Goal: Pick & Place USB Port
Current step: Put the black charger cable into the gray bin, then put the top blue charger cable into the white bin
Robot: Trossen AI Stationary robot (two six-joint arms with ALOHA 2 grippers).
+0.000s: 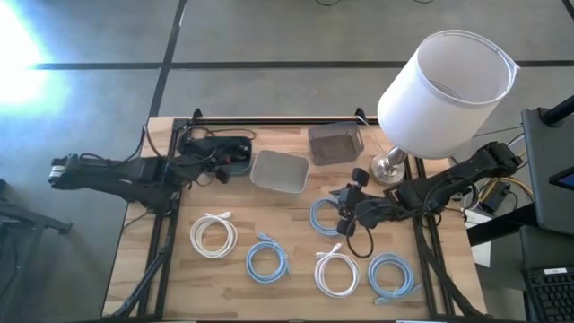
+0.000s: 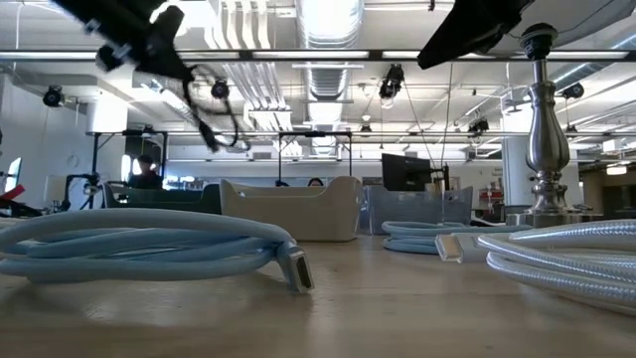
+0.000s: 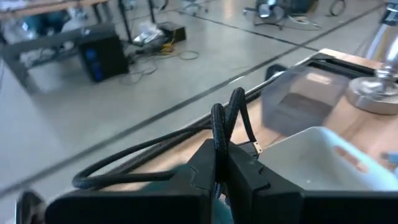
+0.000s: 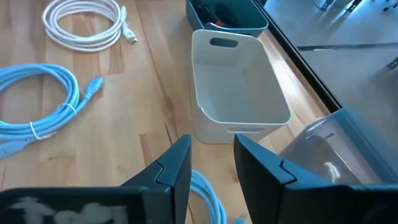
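My left gripper (image 1: 208,167) is shut on a black braided USB cable (image 3: 225,121) and hovers over the dark bin (image 1: 215,146). In the low view the cable (image 2: 211,111) hangs from it high above the table. My right gripper (image 4: 211,167) is open and touches nothing. It hovers well above a light-blue coiled cable (image 1: 323,215), right of the white bin (image 4: 239,81). More coils lie flat on the table: white (image 1: 213,235), blue (image 1: 267,260), white (image 1: 336,274) and blue (image 1: 393,276). My left gripper pinches the black cable between its two fingers (image 3: 249,177) at a bunched bend where two strands lie side by side (image 3: 219,146). A loop stands beyond the fingertips, ending in a small connector (image 3: 256,148). The rest trails away slack (image 3: 124,174), lifted clear of the table.
A clear grey bin (image 1: 334,144) stands at the far edge, right of the white bin. A lamp with a white shade (image 1: 447,90) and a metal base (image 1: 390,166) stands at the far right, close to my right arm. The dark bin holds black cables (image 4: 217,12).
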